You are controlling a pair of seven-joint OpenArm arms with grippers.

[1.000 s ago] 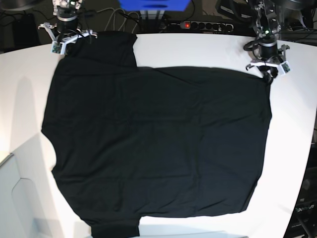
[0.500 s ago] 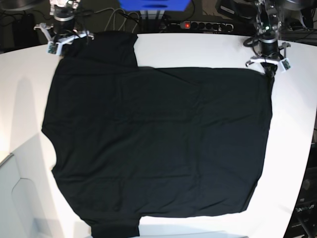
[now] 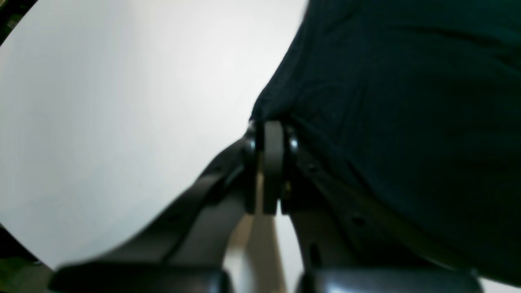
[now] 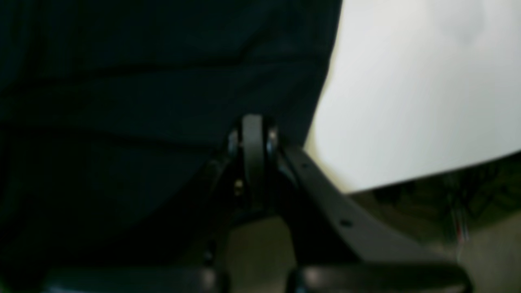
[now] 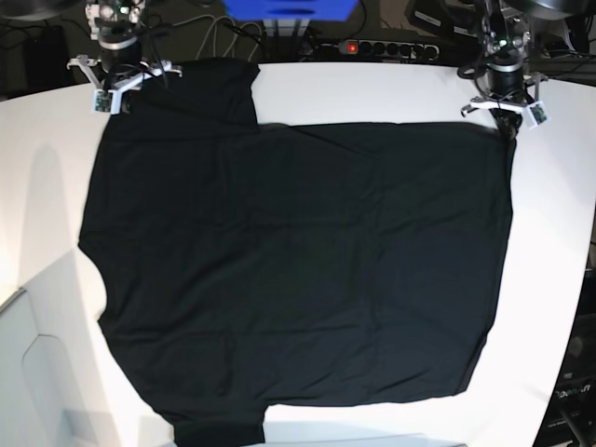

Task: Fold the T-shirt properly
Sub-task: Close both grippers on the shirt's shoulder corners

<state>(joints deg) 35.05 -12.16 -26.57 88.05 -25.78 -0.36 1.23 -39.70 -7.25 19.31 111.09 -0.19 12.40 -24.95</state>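
Across the white table [image 5: 372, 88] lies one black T-shirt [image 5: 298, 270], spread flat with its plain face up, covering most of the surface; one sleeve reaches toward the far edge and the other runs off the near edge. Two arms work it, one at each far corner of the cloth. At the base view's right, the left gripper [image 5: 507, 126] points down at the shirt's far corner, wrist tilted above it. Its wrist camera shows the left gripper [image 3: 268, 126] with jaws pressed together on the edge of the shirt [image 3: 407, 101], the cloth bunched up just where the tips meet. At the base view's left, the right gripper [image 5: 116, 93] hangs over the opposite corner beside the sleeve. From its own camera, the right gripper [image 4: 252, 122] is also pinched tight; the picture is soft, but it seems to be shut on nothing, just above the shirt [image 4: 142, 81] near the sleeve.
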